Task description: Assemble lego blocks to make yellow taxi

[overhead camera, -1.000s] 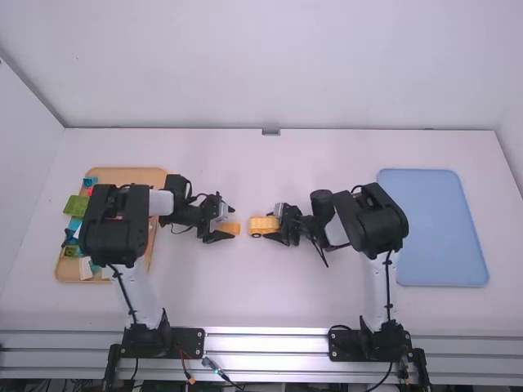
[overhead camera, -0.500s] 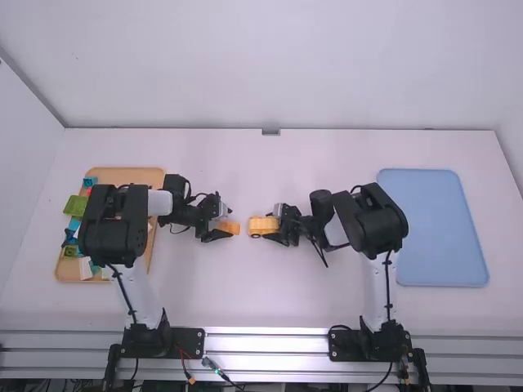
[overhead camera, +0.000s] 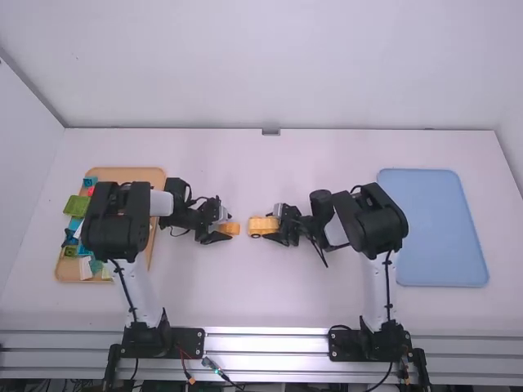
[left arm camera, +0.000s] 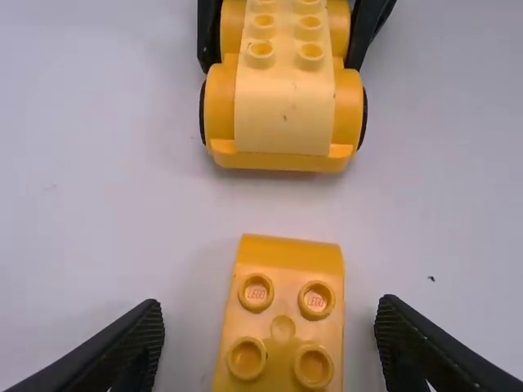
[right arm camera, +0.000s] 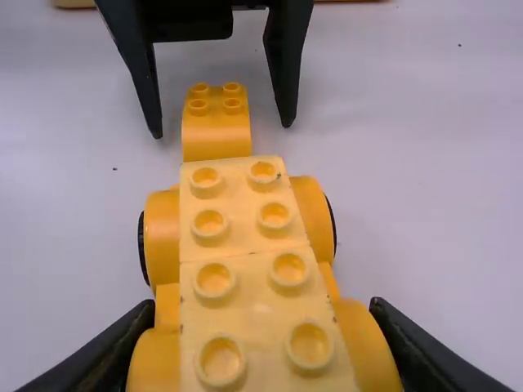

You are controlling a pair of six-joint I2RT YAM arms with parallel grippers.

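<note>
Left fingers: I am seeing the left gripper (left arm camera: pixel 270 318) standing apart, 1 finger at each side of the loose yellow block (left arm camera: pixel 282 328).
Loose block: it is lying on the table (overhead camera: pixel 261 294), 4 studs up, its rounded edge facing the taxi body (right arm camera: pixel 237 245).
Right fingers: the right gripper (right arm camera: pixel 263 310) is clamping the taxi body by its sides.
Pickup: I am judging this as the step in hand, so I am aiming to centre the fingers and close evenly, avoiding twist.
Seating: I am planning on lifting level, matching studs, then pressing straight down while bracing the body.
</note>
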